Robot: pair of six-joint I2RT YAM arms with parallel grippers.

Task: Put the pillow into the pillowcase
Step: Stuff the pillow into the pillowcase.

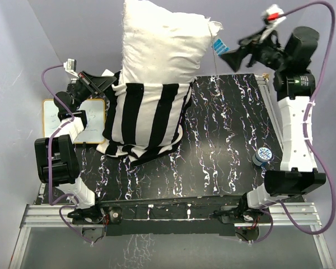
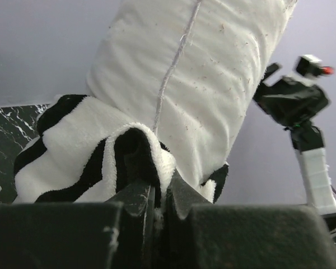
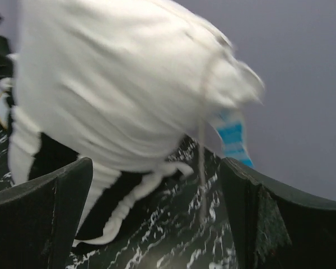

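Pillowcase [image 2: 73, 151] edge pinched in left tool [image 2: 159, 193]; right tool [image 3: 155, 168] raised, gaping beside pillow [image 1: 162, 45].

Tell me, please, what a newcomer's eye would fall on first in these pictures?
The plump white pillow towers over the far left of the black marbled table, its lower half already inside the black-and-white striped pillowcase. The left end effector is shut on the pillowcase's rim, while the right end effector gapes wide open beside the pillow's upper corner, holding nothing.
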